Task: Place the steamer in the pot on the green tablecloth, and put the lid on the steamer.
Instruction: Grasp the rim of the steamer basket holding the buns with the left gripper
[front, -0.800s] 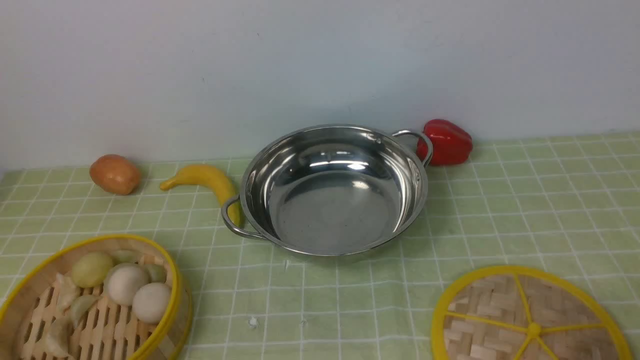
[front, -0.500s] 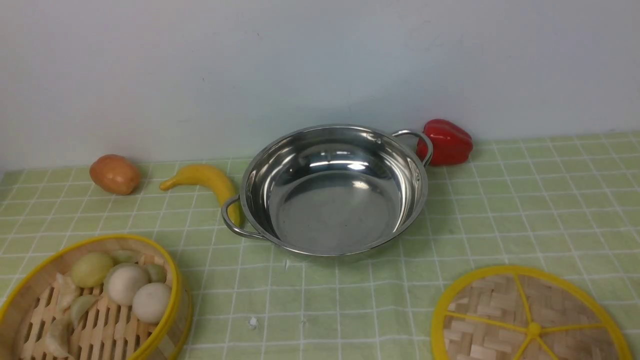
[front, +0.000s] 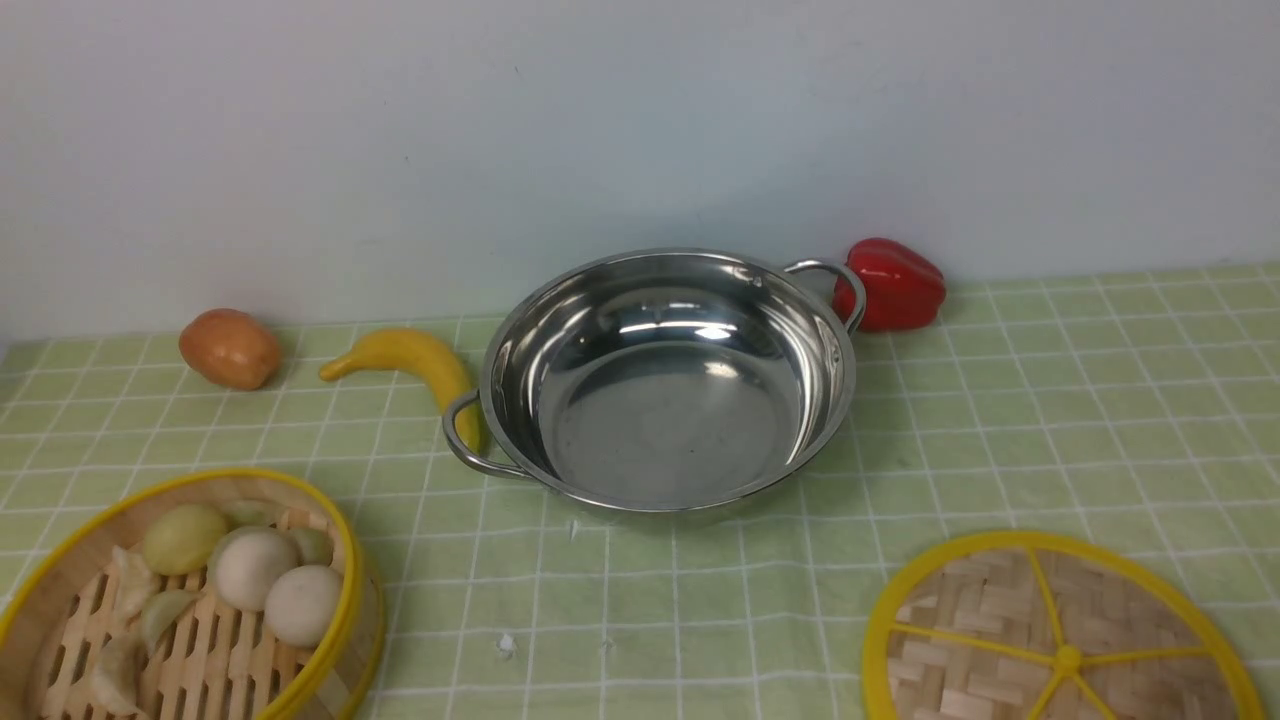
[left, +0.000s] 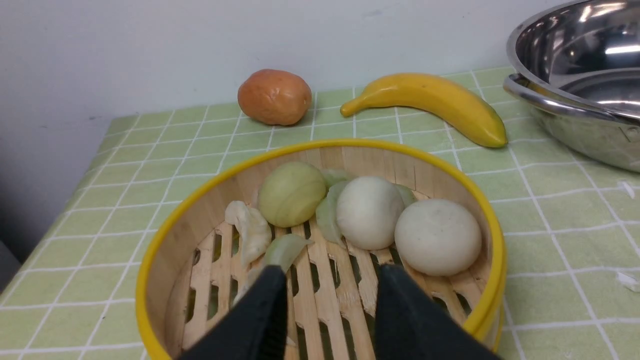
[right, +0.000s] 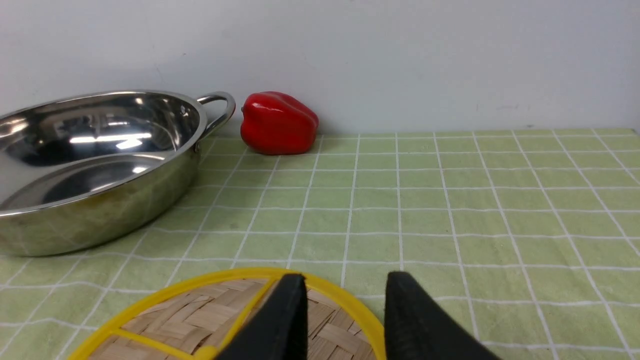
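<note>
The left fingers (left: 262, 310) stand apart over the steamer (left: 425, 175), near left on the green tablecloth (front: 1000, 420), the right fingers (right: 280, 320) apart over the lid (right: 190, 315), likely staged to load the empty pot (front: 560, 330) at mid-cloth.

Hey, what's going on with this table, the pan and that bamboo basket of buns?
Nothing is being held yet. A two-armed robot has its left gripper open, hovering over the steamer of buns, and its right gripper open over the lid. Steamer and lid both rest on the green tablecloth, near the robot. The pot sits empty further back, between a banana and a red pepper. The steamer has to go into the pot, then the lid on top.
</note>
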